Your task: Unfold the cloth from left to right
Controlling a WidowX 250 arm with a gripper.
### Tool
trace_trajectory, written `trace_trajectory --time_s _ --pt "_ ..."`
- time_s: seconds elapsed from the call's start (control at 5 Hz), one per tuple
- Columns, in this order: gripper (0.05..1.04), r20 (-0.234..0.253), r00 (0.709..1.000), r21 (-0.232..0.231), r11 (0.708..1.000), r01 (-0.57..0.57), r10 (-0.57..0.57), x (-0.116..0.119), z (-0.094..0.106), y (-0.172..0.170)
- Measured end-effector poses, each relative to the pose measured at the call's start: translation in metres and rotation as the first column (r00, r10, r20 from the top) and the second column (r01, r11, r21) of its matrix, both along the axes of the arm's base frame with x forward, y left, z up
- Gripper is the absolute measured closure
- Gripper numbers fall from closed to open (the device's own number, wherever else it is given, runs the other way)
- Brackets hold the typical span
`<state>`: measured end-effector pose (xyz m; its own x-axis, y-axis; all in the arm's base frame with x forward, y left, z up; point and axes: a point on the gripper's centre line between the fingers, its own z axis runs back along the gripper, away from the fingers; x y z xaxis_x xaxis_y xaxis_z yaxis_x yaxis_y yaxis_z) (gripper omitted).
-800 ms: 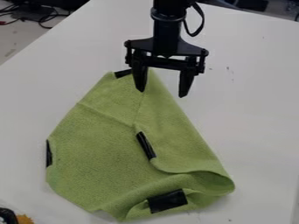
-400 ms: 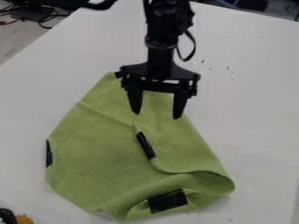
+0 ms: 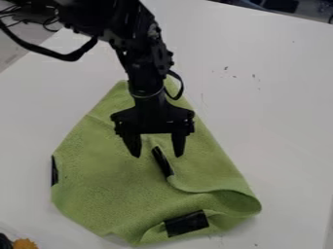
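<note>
Gripper (image 3: 157, 156) swings over the cloth (image 3: 110, 180) to the black tape (image 3: 163, 163); fingers wide apart, nothing held; corner's lined up, pinch looks next.

Soft, fairly even light falls on the table (image 3: 289, 121), bright enough for the pale top to read plainly. Where it comes from, I cannot tell. The cloth (image 3: 98, 180) is lit gently and has a matt look, with darker shading inside its curled fold at the lower right and a faint, soft-edged shadow along its bottom edge. The arm (image 3: 139, 48) and gripper (image 3: 157, 156) are so dark that much of their surface detail is lost, though a dull glint shows on the wrist ring (image 3: 145, 94).
</note>
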<state>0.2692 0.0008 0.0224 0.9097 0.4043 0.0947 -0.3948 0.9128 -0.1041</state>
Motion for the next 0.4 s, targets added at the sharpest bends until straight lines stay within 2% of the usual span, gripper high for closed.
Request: trace_trajectory --time_s 0.2,0.4 --pt "0.083 -0.011 1.000 -0.039 0.999 0.021 -0.021 0.0048 -0.0155 0.0044" --pt "0.083 -0.024 0.999 -0.024 0.999 0.029 -0.029 0.0069 -0.0145 0.0057"
